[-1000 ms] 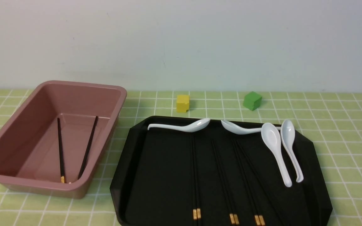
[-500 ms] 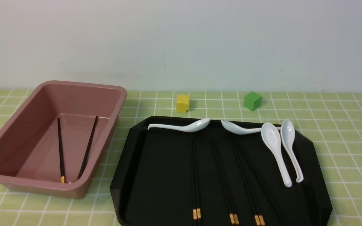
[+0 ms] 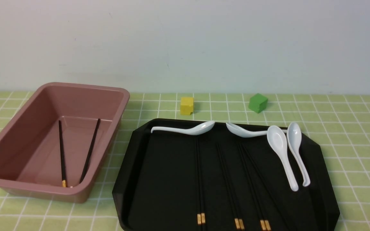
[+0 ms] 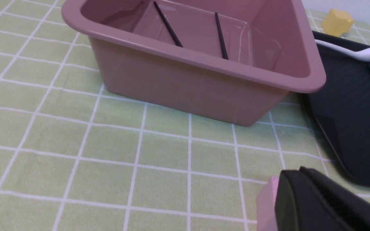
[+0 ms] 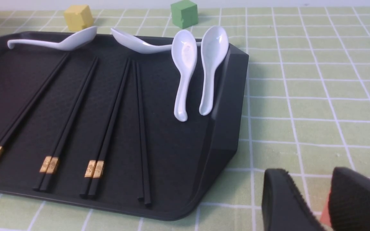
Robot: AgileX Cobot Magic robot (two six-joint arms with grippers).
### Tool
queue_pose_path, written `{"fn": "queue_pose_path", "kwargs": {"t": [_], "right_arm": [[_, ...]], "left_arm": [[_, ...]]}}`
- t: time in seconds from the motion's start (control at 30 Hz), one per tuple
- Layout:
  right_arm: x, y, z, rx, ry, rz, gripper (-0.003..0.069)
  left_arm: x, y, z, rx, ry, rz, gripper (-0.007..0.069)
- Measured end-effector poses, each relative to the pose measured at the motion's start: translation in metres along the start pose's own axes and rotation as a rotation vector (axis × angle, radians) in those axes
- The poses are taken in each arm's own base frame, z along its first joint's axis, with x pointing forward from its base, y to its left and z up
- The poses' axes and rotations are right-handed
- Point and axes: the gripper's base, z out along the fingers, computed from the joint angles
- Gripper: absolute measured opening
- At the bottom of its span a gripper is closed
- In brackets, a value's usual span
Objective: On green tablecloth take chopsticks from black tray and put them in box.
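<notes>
Tray — black, glossy, with cut-off corners — sits on the green tablecloth and serves as the landmark. To its left stands the box, near it, with two black chopsticks lying apart inside. Within the tray lie four pairs of chopsticks, side by side; three pairs show gold bands, and the rightmost pair shows none. Along the tray's far side rest two white spoons, and two more white spoons lie toward its right side. Just beyond the tray's far rim are a yellow cube and, farther right, a green cube. The left gripper is closed, with nothing seen in its grip. The right gripper, to the right of the tray, stands partly open — nothing between its fingers.
</notes>
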Motion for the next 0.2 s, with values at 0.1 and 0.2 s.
{"fn": "queue_pose_path", "kwargs": {"t": [0.1, 0.2], "right_arm": [[0.0, 0.0, 0.0, 0.0, 0.0, 0.0, 0.024], [0.0, 0.0, 0.0, 0.0, 0.0, 0.0, 0.024]], "left_arm": [[0.0, 0.0, 0.0, 0.0, 0.0, 0.0, 0.0006], [0.0, 0.0, 0.0, 0.0, 0.0, 0.0, 0.0008]]}}
